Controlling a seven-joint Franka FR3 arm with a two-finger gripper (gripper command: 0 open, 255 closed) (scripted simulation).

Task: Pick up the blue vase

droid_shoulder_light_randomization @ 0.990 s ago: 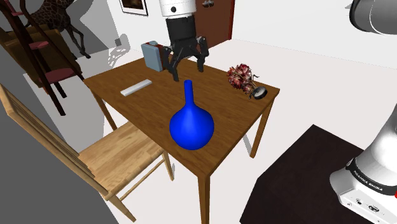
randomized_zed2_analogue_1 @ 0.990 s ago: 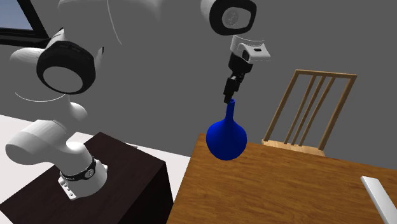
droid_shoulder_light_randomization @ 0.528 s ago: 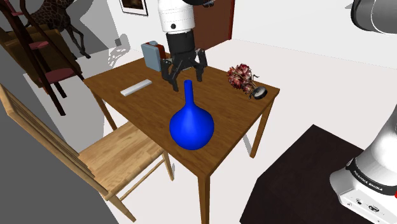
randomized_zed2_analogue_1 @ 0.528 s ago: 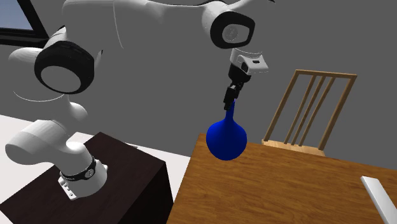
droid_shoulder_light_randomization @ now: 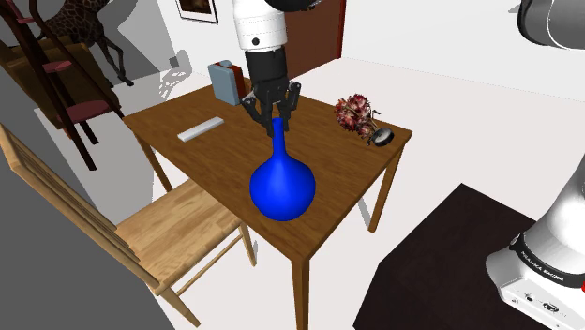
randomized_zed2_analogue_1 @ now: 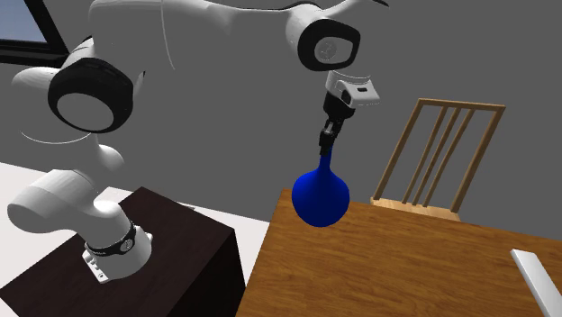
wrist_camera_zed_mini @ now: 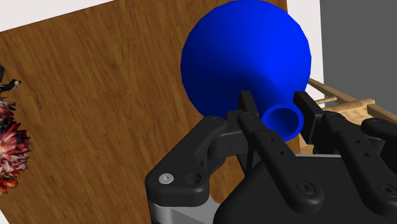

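Blue vase (droid_shoulder_light_randomization: 281, 187) stands upright on the table (droid_shoulder_light_randomization: 342, 173), toward its near corner in the shoulder view. Gripper (droid_shoulder_light_randomization: 274, 114) is narrow and clasps the thin neck at the mouth. Likely rigid, slick and bottom-heavy, so it could slip; it probably needs a firm hold.

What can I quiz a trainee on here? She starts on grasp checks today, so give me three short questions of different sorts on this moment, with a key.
1. True or false: the blue vase lies on its side on the table.
2. Multiple choice: at which part of the vase is the gripper? A. the round belly. B. the top of the neck. C. the base.
3. Short answer: in the shoulder view, are the reddish flowers on the vase's left or right?

Key: 1. False, it stands upright. 2. B. 3. Right.
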